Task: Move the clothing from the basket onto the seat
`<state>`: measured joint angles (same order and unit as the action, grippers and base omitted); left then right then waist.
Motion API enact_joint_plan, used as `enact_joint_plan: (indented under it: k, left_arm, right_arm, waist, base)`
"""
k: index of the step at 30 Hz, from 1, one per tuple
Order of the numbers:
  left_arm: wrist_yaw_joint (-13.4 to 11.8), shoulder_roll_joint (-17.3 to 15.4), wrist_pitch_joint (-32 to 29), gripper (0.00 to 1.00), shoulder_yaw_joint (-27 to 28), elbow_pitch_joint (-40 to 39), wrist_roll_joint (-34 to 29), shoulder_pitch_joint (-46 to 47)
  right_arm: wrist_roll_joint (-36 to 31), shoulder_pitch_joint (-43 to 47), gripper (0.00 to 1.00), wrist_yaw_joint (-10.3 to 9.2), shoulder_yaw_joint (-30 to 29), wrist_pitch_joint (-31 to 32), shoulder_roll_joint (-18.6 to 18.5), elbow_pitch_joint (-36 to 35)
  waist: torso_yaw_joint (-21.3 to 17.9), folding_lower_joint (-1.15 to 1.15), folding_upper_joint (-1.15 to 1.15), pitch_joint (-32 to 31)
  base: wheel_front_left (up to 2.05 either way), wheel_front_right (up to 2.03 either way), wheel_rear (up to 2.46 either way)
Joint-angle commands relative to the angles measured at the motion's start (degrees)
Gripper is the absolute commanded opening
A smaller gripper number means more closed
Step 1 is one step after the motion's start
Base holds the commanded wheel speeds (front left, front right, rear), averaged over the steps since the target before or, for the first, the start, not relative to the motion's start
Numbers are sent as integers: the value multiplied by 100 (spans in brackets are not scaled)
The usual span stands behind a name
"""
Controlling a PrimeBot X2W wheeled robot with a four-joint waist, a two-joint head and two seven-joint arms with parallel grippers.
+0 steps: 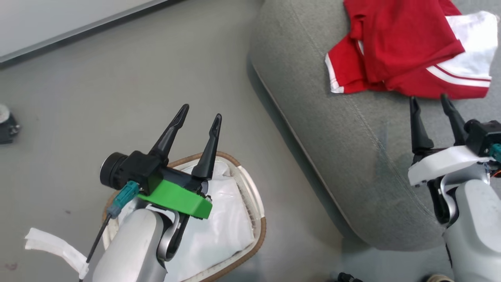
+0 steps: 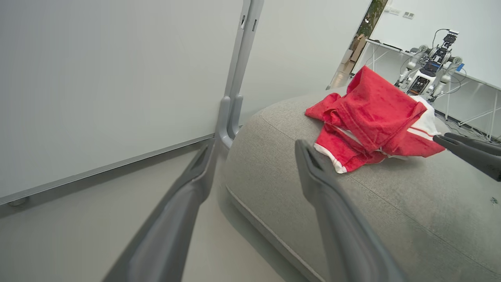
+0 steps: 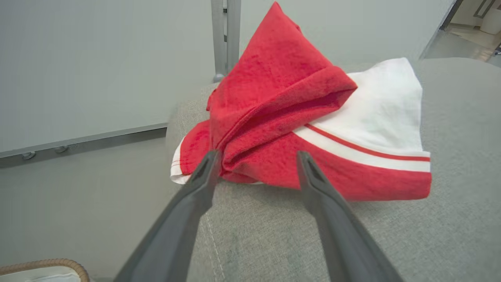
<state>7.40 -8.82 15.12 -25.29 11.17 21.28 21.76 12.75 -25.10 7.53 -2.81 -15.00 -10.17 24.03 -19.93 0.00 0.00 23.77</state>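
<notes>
The clothing (image 1: 407, 47), red with white panels and stripes, lies crumpled on the grey seat (image 1: 344, 129); it also shows as the clothing (image 2: 372, 117) and the clothing (image 3: 289, 117) on the seat (image 3: 391, 235). My right gripper (image 1: 430, 103) hovers just short of its near edge, open, nothing between the fingers. In the right wrist view the right gripper (image 3: 258, 156) has its tips at the red hem. My left gripper (image 1: 201, 111) is open above the basket (image 1: 250, 188), whose white liner (image 1: 223, 219) shows. The left gripper (image 2: 254, 147) holds nothing.
Grey floor (image 1: 117, 98) lies between the basket and the seat. A white wall panel with a grey post (image 2: 235, 78) stands behind. A dark object (image 1: 6, 125) sits at the far left floor edge. Another robot (image 2: 430, 74) stands by tables in the background.
</notes>
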Motion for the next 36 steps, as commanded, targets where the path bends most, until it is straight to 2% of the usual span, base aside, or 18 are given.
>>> enact_joint_plan:
  k: [1,2,11,16,22,36]
  left_arm:
    - [17,61,4,100,139,21,-84,-140]
    - [17,148,3,100,361,65,-228,-289]
    - [-25,471,4,100,1598,114,-963,-844]
    - [-30,567,4,100,2030,164,-1197,-1145]
    - [-57,589,4,100,2272,265,-1101,-1442]
    - [-74,589,4,100,2403,434,-735,-2050]
  right_arm:
    - [73,152,100,-8,15,-26,16,-103]
    - [111,263,100,-8,32,-26,105,-245]
    - [-19,540,100,-8,282,-26,371,-661]
    - [-129,697,100,-8,401,-26,442,-777]
    - [-188,934,100,-8,419,-26,516,-883]
    - [-242,1608,100,-8,404,-26,581,-846]
  waist:
    - [369,0,0,-250]
    - [534,0,0,-332]
    - [1170,0,0,-639]
    - [1411,0,0,-823]
    - [1580,0,0,-1067]
    - [1698,0,0,-1714]
  base:
    - [0,0,0]
    - [0,0,0]
    - [0,0,0]
    - [0,0,0]
    - [0,0,0]
    - [0,0,0]
